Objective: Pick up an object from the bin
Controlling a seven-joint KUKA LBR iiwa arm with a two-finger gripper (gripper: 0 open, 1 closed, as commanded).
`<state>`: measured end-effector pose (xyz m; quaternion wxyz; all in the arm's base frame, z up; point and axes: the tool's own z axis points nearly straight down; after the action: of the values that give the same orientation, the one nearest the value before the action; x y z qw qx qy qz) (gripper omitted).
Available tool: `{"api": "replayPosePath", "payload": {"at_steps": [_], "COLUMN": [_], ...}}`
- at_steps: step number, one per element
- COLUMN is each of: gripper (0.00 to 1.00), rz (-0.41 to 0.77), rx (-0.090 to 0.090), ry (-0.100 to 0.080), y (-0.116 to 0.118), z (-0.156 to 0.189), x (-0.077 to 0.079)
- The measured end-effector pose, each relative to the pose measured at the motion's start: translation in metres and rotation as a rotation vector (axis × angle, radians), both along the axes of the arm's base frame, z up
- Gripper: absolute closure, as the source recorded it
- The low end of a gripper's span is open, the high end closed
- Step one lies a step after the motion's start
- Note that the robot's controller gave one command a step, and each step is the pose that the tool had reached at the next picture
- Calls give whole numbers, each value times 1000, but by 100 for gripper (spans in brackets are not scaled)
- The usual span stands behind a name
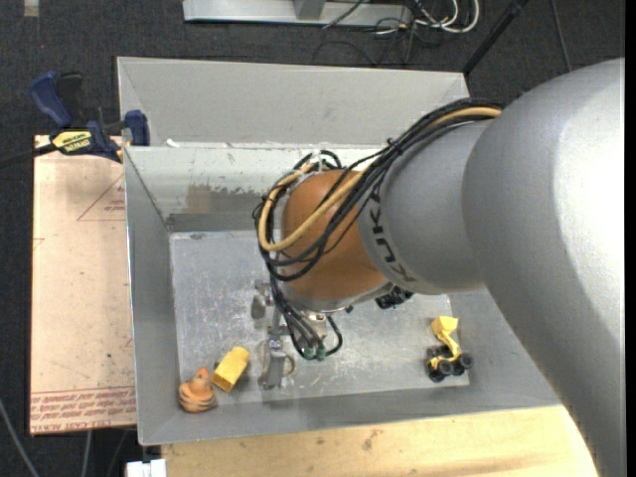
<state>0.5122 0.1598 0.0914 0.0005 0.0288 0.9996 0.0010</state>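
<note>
My gripper (269,336) hangs low over the front middle of the bin floor, below the orange cover. Its two fingers stand apart, open, with nothing between them. A small yellow block (231,368) lies just to the left of the nearer fingertip (276,368), close to it but apart. Further left, at the front left corner, sits an orange-brown ridged piece (197,394). A yellow and black toy (446,348) lies at the front right, well away from the gripper.
The thick grey arm and its cables come in from the right and cover the bin's right and back part. The front wall stands just below the gripper.
</note>
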Motion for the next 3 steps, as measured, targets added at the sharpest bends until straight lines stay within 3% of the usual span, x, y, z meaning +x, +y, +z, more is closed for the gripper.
{"api": "replayPosePath", "payload": {"at_steps": [2, 3], "gripper": [0, 100], "rz": [198, 299], "rx": [-1, -1], "ry": [-1, 0], "y": [32, 45], "z": [-15, -21], "x": [-17, -32]}}
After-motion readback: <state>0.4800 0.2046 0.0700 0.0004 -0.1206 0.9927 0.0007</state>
